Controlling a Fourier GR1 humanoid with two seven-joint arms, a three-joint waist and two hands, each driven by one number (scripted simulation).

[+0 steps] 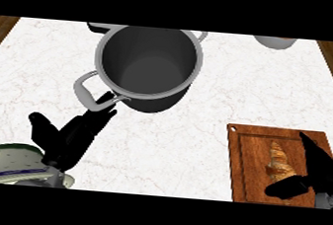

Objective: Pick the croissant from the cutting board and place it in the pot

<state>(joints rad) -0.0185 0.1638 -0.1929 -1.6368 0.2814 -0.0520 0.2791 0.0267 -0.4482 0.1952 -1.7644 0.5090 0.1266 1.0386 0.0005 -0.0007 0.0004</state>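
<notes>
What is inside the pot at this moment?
The pot shows only its bare dark wall and bottom. The croissant lies on the cutting board, partly hidden by the right hand.

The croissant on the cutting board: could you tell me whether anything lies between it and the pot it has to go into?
Nothing visible does. The croissant lies on the cutting board at lower right beside the right hand, and only bare marble counter separates the board from the open pot. The left hand sits below the pot's handle, off that path.
</notes>
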